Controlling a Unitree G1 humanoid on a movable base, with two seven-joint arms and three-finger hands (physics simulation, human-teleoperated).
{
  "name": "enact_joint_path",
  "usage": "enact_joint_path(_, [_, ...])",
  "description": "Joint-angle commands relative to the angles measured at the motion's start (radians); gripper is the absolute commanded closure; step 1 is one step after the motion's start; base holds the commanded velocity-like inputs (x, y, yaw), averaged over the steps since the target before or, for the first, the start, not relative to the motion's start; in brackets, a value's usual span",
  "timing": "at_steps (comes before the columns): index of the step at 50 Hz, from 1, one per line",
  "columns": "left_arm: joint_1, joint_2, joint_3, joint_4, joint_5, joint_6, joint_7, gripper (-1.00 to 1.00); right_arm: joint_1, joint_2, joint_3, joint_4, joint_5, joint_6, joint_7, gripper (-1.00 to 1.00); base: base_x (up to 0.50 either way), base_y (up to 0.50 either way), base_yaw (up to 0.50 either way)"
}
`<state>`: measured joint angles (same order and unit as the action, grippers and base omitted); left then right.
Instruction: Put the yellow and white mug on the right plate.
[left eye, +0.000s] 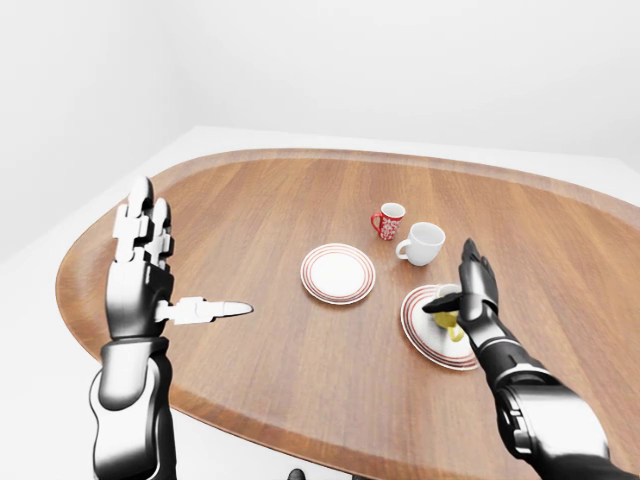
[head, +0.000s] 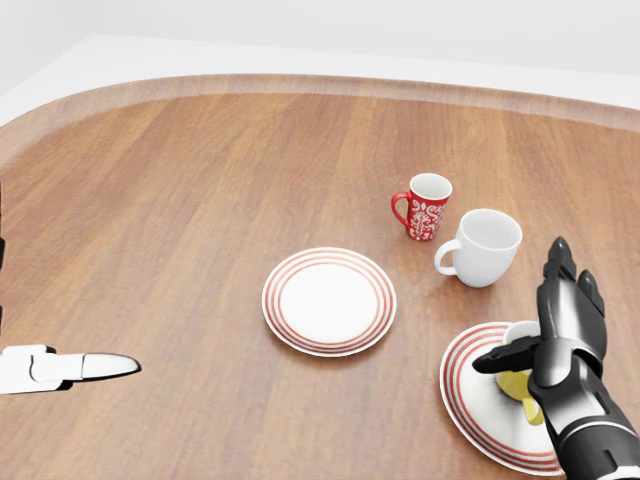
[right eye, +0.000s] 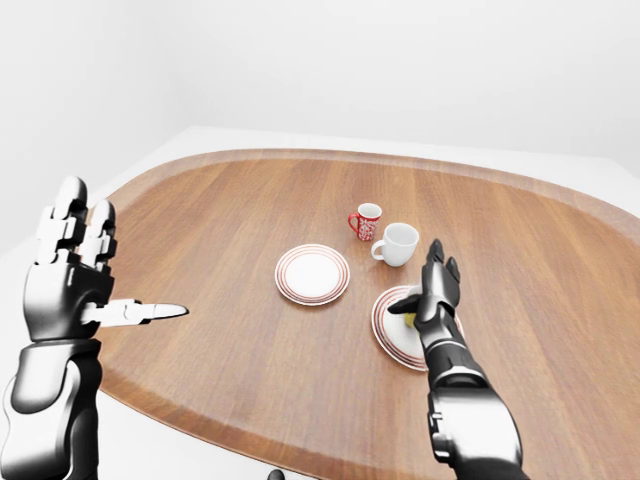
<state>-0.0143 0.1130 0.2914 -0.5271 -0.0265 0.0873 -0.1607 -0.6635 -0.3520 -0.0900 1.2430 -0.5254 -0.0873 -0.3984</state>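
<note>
Yellow and white mug (head: 522, 378): upright on the right red-ringed white plate (head: 462, 396). Black right hand (head: 560, 335): fingers spread, released, beside it. Silver left hand (left eye: 140, 270): raised, released.

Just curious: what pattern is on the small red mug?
White floral print on the red mug, clearest in head view.

Mug (head: 520, 378) — yellow outside, white inside — stands upright on the red-ringed plate (head: 468, 398), head view's lower right.
</note>
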Motion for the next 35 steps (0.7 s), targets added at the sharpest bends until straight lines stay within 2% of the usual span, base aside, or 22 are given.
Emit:
enact_joint_path(1, [0.002, -0.001, 0.000, -0.007, 0.000, 0.000, -0.001, -1.00, 0.031, 0.001, -0.019, -0.234, 0.097, 0.000, 0.121, -1.00, 0.00, 0.00, 0.00])
enact_joint_path(10, [0.003, -0.002, 0.001, -0.020, -0.003, 0.000, -0.003, -1.00, 0.134, 0.033, -0.055, -0.570, 0.167, 0.000, 0.238, -1.00, 0.00, 0.00, 0.00])
enact_joint_path(11, [0.003, -0.002, 0.000, -0.020, -0.002, 0.000, -0.003, -1.00, 0.165, 0.041, -0.065, -0.683, 0.191, 0.000, 0.273, -1.00, 0.00, 0.00, 0.00])
enact_joint_path(13, [0.003, -0.002, 0.000, -0.021, -0.003, 0.000, -0.003, -1.00, 0.188, 0.050, -0.074, -0.768, 0.201, 0.000, 0.297, -1.00, 0.00, 0.00, 0.00])
enact_joint_path(25, [0.008, -0.005, 0.002, -0.051, -0.005, 0.000, -0.008, -1.00, 0.308, 0.091, -0.113, -1.214, 0.240, 0.000, 0.393, -1.00, 0.00, 0.00, 0.00])
enact_joint_path(35, [0.013, -0.010, -0.001, -0.089, -0.004, 0.000, -0.015, -1.00, 0.377, 0.126, -0.128, -1.475, 0.281, 0.000, 0.459, -1.00, 0.00, 0.00, 0.00])
